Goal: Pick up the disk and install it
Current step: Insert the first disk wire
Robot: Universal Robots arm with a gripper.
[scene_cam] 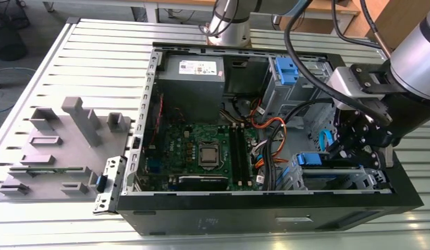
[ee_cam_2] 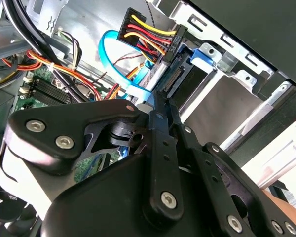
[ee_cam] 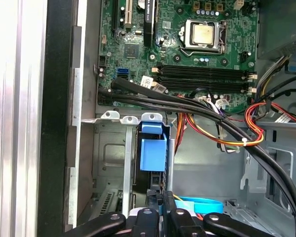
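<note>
1. Hanging over the open computer case (scene_cam: 270, 213), the gripper (ee_cam_2: 163, 101) reaches down into the corner that holds the metal drive cage (ee_cam_2: 227, 98).
2. In the second wrist view the two black fingers (ee_cam_2: 160, 123) lie pressed side by side. The jaws are together, and nothing shows between them.
3. The disk (ee_cam: 153, 153) sits edge-on in a slot of the cage, directly ahead of the jaw tips. Its blue carrier frame faces the camera in the first wrist view, and the darker drive body lies just under that frame.
4. In the second wrist view the jaw tips are just beside the disk's connector edge. I cannot tell whether they touch it.
5. A black power connector (ee_cam_2: 148, 34) with red, yellow and black wires hangs just past the jaw tips, close above the connector edge.
6. A light-blue flat data cable (ee_cam_2: 111, 64) loops beside that connector, to one side of the jaws.
7. Farther beyond the jaws lies the green motherboard (ee_cam: 187, 54) with its silver CPU and memory slots. Thick black cables (ee_cam: 197, 106) cross between the board and the cage.
8. Well apart from the jaws, at the far end of the case, stand the grey power supply (scene_cam: 192, 78) and a blue latch (scene_cam: 287, 70).
9. The case rests on a slatted metal table (scene_cam: 96, 52), and a grey fixture block (scene_cam: 62, 146) lies well away from the jaws.
</note>
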